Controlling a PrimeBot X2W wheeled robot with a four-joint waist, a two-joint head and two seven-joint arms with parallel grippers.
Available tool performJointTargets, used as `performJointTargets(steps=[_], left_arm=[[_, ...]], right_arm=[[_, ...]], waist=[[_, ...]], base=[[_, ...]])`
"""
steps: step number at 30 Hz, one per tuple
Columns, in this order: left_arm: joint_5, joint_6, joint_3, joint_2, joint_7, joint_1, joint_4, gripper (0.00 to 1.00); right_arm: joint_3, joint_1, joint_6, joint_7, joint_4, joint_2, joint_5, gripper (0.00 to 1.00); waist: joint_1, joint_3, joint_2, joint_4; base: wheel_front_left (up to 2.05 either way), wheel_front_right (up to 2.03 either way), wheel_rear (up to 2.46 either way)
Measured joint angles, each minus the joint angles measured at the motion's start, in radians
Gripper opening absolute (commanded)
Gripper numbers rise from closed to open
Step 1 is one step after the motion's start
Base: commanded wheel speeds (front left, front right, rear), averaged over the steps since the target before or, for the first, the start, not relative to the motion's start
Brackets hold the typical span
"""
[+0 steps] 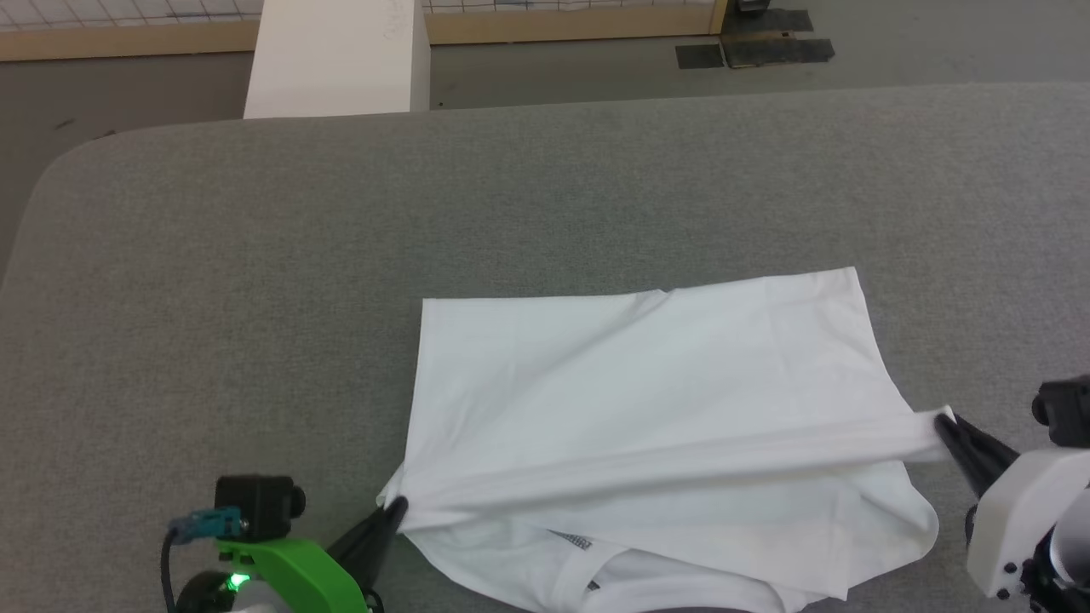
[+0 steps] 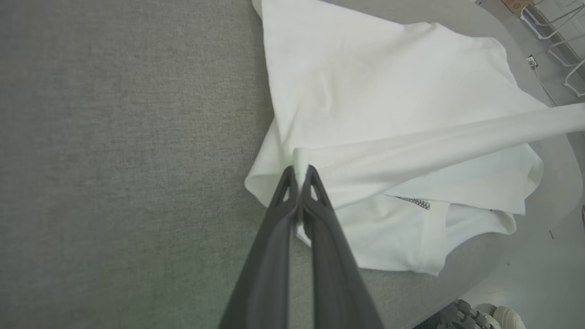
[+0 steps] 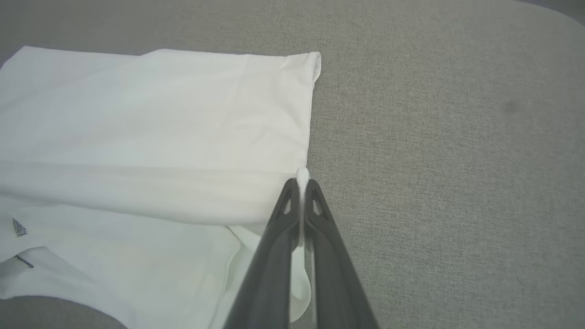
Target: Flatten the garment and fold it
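Grey table (image 1: 255, 255) bears the garment (image 1: 639, 366), near side, right of centre. Left gripper (image 1: 393, 511) and right gripper (image 1: 943, 421) each pinch one end of a taut raised fold. Best carry both ends level, evenly tensioned, so the edge lands square.

The left gripper (image 2: 300, 170) rises from the bottom edge, its two dark fingers (image 2: 274, 256) pressed together on a pinch of the garment (image 2: 365, 91) — a white shirt spread on the grey table (image 2: 114, 137). From the pinch a taut band of cloth runs off to the right edge. Below it, rumpled folds show a short dark zigzag seam (image 2: 413, 201) (partly tucked under).
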Motion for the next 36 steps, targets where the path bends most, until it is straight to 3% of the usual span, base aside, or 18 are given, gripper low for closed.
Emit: performJointTargets(steps=[9,20,21,22,23,29,36], left_arm=[[-0.048,0.006,-0.037,-0.021,0.037,0.081,0.021,0.0],[-0.041,-0.004,-0.064,-0.049,0.007,0.07,0.158,0.0],[-0.041,-0.004,-0.062,-0.058,-0.006,0.07,0.167,0.98],[-0.042,-0.004,-0.061,-0.065,-0.016,0.07,0.175,1.0],[-0.042,-0.005,-0.06,-0.071,-0.027,0.069,0.183,1.0],[-0.038,-0.016,-0.014,-0.106,-0.145,0.036,0.189,1.0],[0.124,0.043,0.063,-0.126,-0.457,-0.076,0.227,1.0]], right_arm=[[-0.086,0.134,0.0,0.094,-0.028,0.118,-0.101,0.0],[-0.058,0.139,0.0,0.081,0.139,0.196,-0.169,0.0],[-0.058,0.134,0.0,0.074,0.147,0.202,-0.168,0.42],[-0.058,0.132,0.0,0.073,0.152,0.204,-0.168,0.96],[-0.061,0.131,0.0,0.068,0.156,0.207,-0.168,1.0],[-0.099,0.13,0.0,0.008,0.13,0.227,-0.145,1.0],[-0.159,0.076,0.0,-0.069,0.077,0.286,-0.004,1.0]], waist=[[0.0,-0.01,0.0,0.03],[0.0001,-0.007,0.0,0.026],[0.0,-0.009,0.0,0.026],[0.0001,-0.011,0.0,0.026],[0.0001,-0.014,0.0,0.027],[0.0001,-0.036,0.0,0.031],[0.0001,-0.055,0.0,0.032]], base=[[0.0,0.0,0.0],[0.0,0.0,0.0],[0.0,0.0,0.0],[0.0,0.0,0.0],[0.0,0.0,0.0],[0.0,0.0,0.0],[0.0,0.0,0.0]])
